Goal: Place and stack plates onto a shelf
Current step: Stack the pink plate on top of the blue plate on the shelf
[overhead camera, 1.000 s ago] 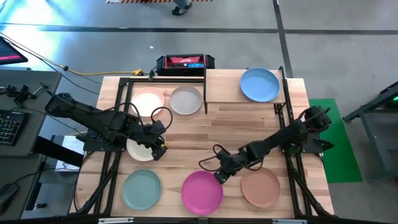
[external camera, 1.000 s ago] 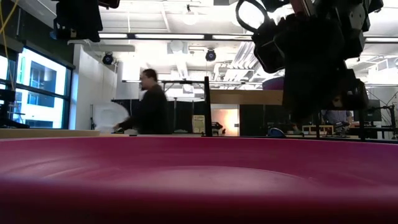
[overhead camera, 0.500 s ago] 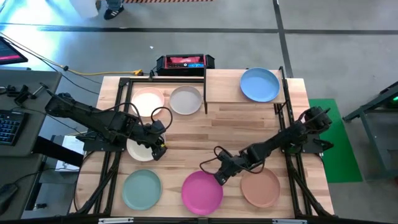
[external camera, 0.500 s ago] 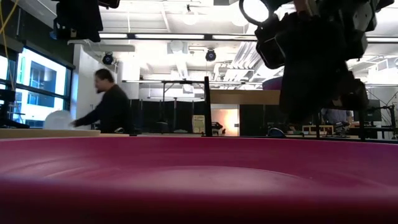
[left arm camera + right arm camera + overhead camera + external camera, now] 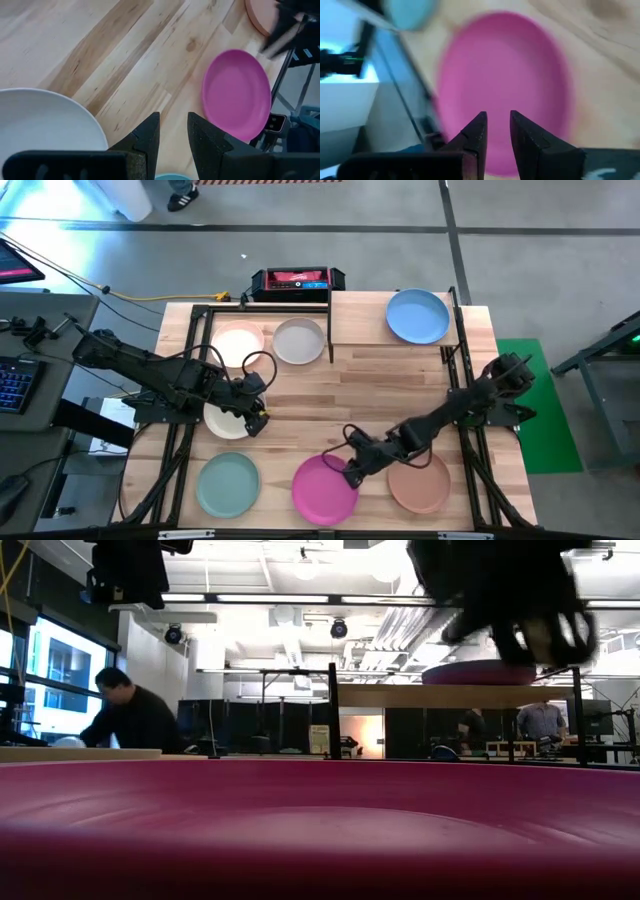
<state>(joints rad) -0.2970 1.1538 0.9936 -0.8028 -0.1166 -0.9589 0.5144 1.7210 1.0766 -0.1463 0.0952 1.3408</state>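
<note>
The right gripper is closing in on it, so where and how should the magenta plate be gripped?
Probably at the rim: the magenta plate lies flat and shallow on the table, so only its raised edge gives a hold. Come from the side facing the right gripper, which hovers there, one finger over the lip, one under.

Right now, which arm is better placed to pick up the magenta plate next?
Probably the right. The right gripper hovers at the edge of the magenta plate, fingers slightly apart and aimed at it. The left gripper is farther away, beside the cream plate.
</note>
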